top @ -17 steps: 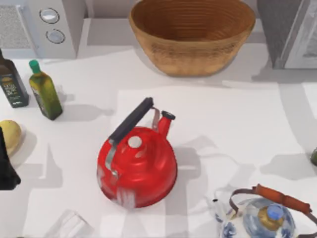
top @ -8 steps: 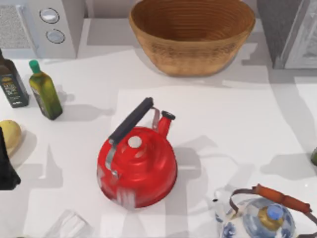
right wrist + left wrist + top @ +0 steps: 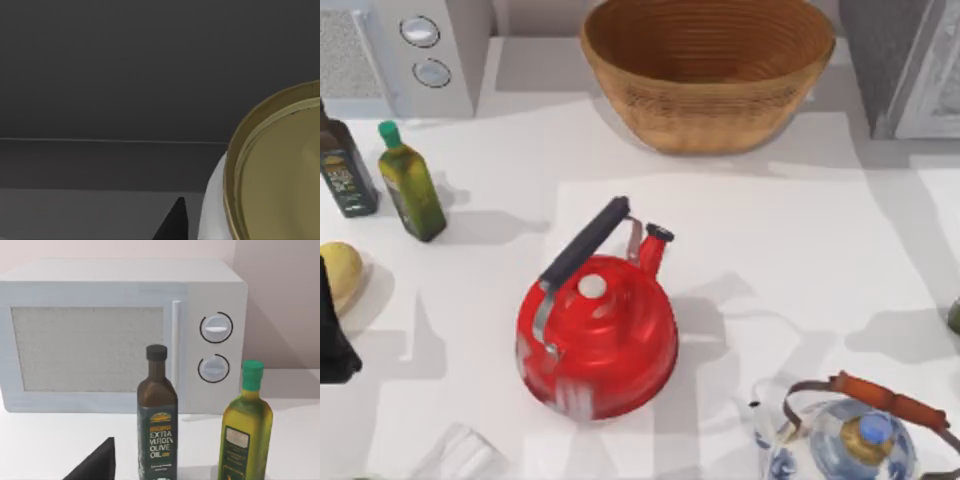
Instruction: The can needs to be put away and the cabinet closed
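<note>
Only the shadows on the counter (image 3: 800, 240) near the cabinet (image 3: 880, 55) are seen to have shifted; every object has stayed in place. The can (image 3: 280, 170) is seen close to the right gripper (image 3: 172, 222), in front of a dark grey surface. Whether the jaws of either arm are spread or pressed together cannot be told. The left arm (image 3: 330, 335) is parked at the counter's left edge, near two oil bottles (image 3: 410, 180). A basket (image 3: 708, 70) stands just beside the cabinet, and a red kettle (image 3: 597, 335) occupies the middle.
</note>
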